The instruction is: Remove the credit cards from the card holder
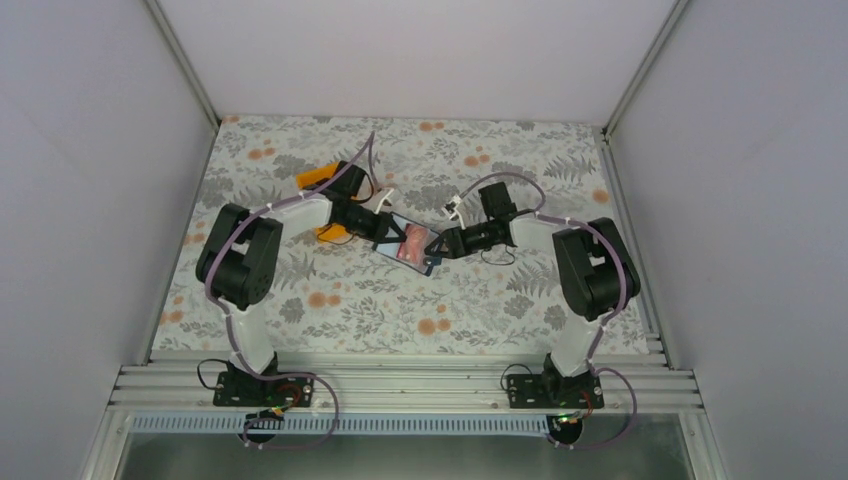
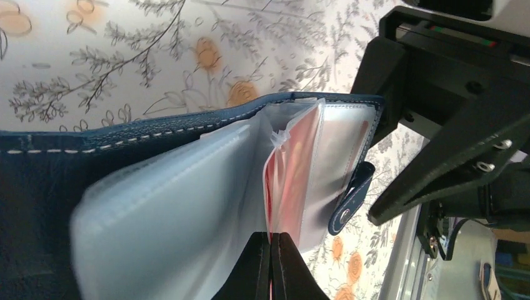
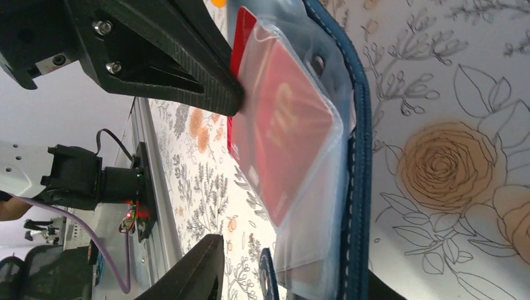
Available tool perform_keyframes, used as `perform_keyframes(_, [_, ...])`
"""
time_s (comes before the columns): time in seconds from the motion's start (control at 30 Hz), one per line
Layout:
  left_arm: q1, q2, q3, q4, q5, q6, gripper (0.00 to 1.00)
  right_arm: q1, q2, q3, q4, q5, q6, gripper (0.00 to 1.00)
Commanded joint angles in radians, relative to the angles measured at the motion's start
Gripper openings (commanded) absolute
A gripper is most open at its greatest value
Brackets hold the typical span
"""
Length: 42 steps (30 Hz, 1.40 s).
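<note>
**Left gripper pulling a red card out of the wallet sleeve**

The wallet (image 2: 44,181) is being held open above the middle of the table (image 1: 480,300), between the two arms. The orange tray (image 1: 318,180) is sitting just to its far left, partly under the left arm.

The left gripper (image 2: 272,259) is coming in from the left. Its fingertips are pressed together on the edge of a red card (image 3: 242,31) that is poking out of the clear sleeves (image 2: 169,206). A second card (image 3: 287,131) is showing red through the next sleeve, fully seated.

The right gripper (image 1: 445,243) is sitting at the wallet's right edge, close to the small tab (image 2: 350,200). Its jaws are straddling the blue cover and sleeves. One jaw is showing a gap to the plastic, so I cannot tell whether it is clamping or only bracketing.

Doing the step well, as a judgement:
- **Pull direction:** pull straight along the sleeve's opening, slow and level. A twisting pull is likely to jam the card corner in the plastic.
- **Grip:** the sleeve film is looking crumpled right by the pinch. The grip should be taking the card only, and I cannot tell whether film is caught too.
- **Holding the wallet:** the right side needs to be pinning the wallet firmly. Otherwise the whole wallet is likely to slide left with the card.
- **Progress:** at least two cards are showing inside, so the task is looking early.
</note>
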Motion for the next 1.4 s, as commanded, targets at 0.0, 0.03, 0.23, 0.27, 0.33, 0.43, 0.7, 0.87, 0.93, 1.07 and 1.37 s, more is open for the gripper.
perform_keyframes(0.0, [0.000,0.058,-0.003,0.084,0.002,-0.033,0.02,0.011,0.051,-0.031,0.152,-0.061,0.079,0.39])
perform_keyframes(0.03, [-0.004,0.067,-0.004,0.092,0.012,-0.033,0.03,0.011,0.067,-0.034,0.177,-0.056,0.096,0.39])
perform_keyframes(0.23, [-0.009,0.101,-0.027,0.110,0.051,-0.033,0.02,0.011,0.111,-0.051,0.298,-0.041,0.156,0.21])
perform_keyframes(0.27, [-0.009,0.102,-0.029,0.114,0.058,-0.033,0.02,0.012,0.122,-0.052,0.312,-0.050,0.161,0.16])
perform_keyframes(0.33, [-0.009,0.115,-0.025,0.122,0.083,-0.034,0.02,0.011,0.150,-0.036,0.305,-0.074,0.152,0.06])
perform_keyframes(0.43, [-0.009,0.125,-0.019,0.131,0.115,-0.012,0.03,0.002,0.170,-0.013,0.236,-0.041,0.100,0.04])
perform_keyframes(0.7, [-0.009,0.030,-0.153,0.381,0.157,-0.036,0.18,-0.016,0.220,0.016,0.161,-0.023,0.037,0.04])
perform_keyframes(0.87, [-0.006,0.031,-0.151,0.414,0.168,-0.078,0.18,-0.017,0.212,0.040,0.114,-0.025,-0.005,0.04])
perform_keyframes(0.93, [-0.002,0.014,-0.154,0.434,0.167,-0.088,0.18,-0.016,0.209,0.050,0.098,-0.023,-0.017,0.05])
perform_keyframes(1.07, [0.009,0.009,-0.146,0.447,0.172,-0.111,0.18,-0.016,0.214,0.052,0.089,-0.031,-0.022,0.04])
perform_keyframes(1.37, [0.053,0.047,-0.078,0.437,0.182,-0.128,0.15,-0.016,0.204,0.063,0.042,-0.026,-0.058,0.04])
